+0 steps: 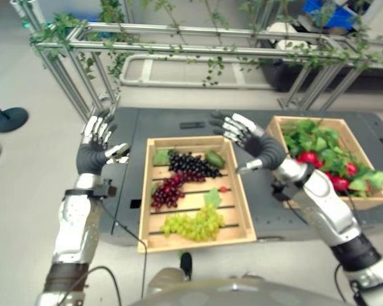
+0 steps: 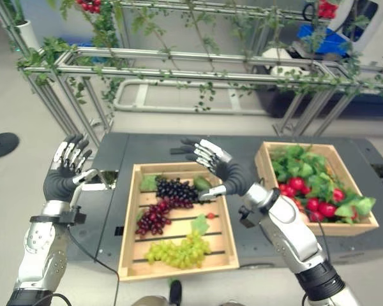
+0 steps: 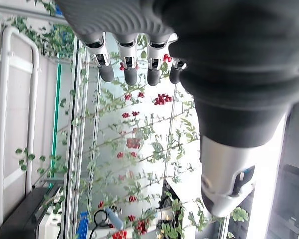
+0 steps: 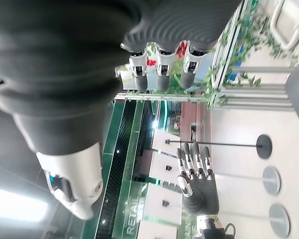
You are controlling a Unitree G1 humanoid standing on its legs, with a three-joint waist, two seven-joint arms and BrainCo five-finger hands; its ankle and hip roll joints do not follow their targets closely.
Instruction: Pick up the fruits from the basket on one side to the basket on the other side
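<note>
1. The middle crate (image 1: 154, 239) stood on the dark table (image 1: 262, 124) and served as the landmark. It held dark grapes (image 1: 191, 164) at its far end, red grapes (image 1: 168, 192) in the middle, green grapes (image 1: 193, 224) at its near end, and a green fruit (image 1: 214, 159) in its far right corner.
2. The second crate (image 1: 345, 131) stood to the right of the middle crate, apart from it, filled with red fruit (image 1: 308, 158) among green leaves.
3. The right hand (image 1: 247, 137) hung above the far right corner of the middle crate, fingers spread straight and holding nothing. The left hand (image 1: 97, 148) was raised off the left side of that crate, clear of the table edge, also spread and empty.
4. No fruit had been lifted at this point; the step in hand looked like choosing and reaching for the first piece.
5. To do it well, the right hand probably needed to turn palm down and drop onto the green fruit just under it, since that piece sat alone and was firm.
6. Grapes would likely need a hold near the stem, with a light squeeze, or berries could burst or drop off.
7. The fingers should come down clear of the crate wall, and the lift should be straight up before crossing to the second crate.
8. The left hand could stay where it was, out of the way.
</note>
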